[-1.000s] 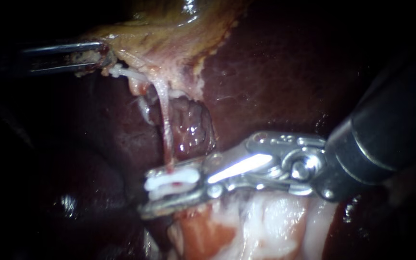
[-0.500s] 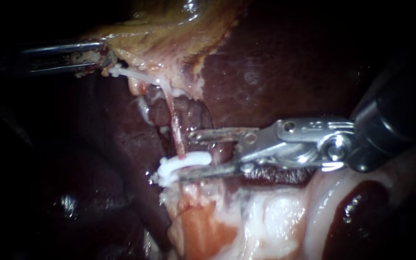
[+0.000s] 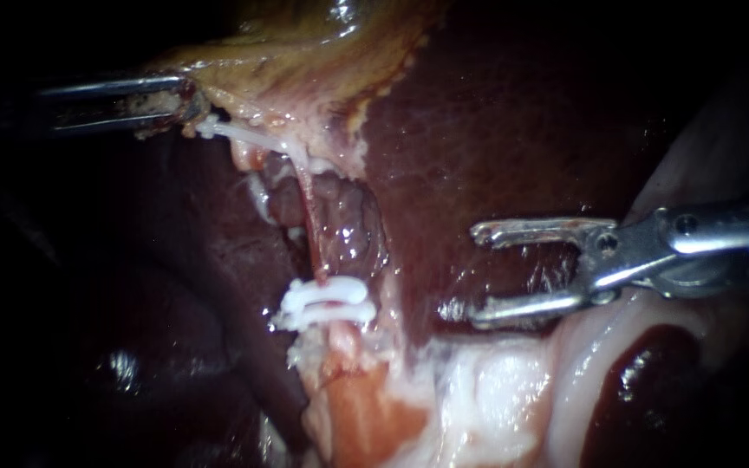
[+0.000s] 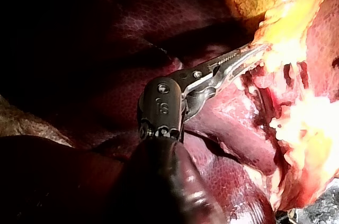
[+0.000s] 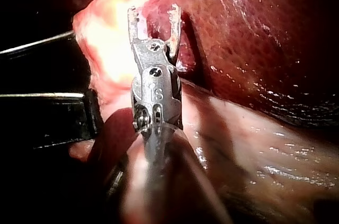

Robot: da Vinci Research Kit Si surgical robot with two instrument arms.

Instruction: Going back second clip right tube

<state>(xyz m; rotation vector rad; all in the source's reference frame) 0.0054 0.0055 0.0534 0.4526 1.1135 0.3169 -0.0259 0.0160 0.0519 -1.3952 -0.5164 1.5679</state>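
Clip (image 3: 327,303) closed on tube (image 3: 312,221), right instrument (image 3: 465,271) end effector spread well clear, left instrument (image 3: 171,100) pinching gallbladder (image 3: 305,61) edge

endoscope view: gallbladder (image 3: 305,52) at 12 o'clock, liver (image 3: 513,130) behind it & spreading to 2 o'clock. left instrument (image 3: 185,100) comes in at 10 o'clock, jaws clamped on the gallbladder's edge. tube (image 3: 309,217) runs from that edge toward 6 o'clock, in front of the liver. clip (image 3: 324,303) sits across the tube's lower end, approx centre. right instrument (image 3: 465,271) enters at 3 o'clock, jaws spread w/ nothing between, clear of the clip, at its 3 o'clock. soft tissue (image 3: 478,390) at 5 o'clock, under the lower jaw.
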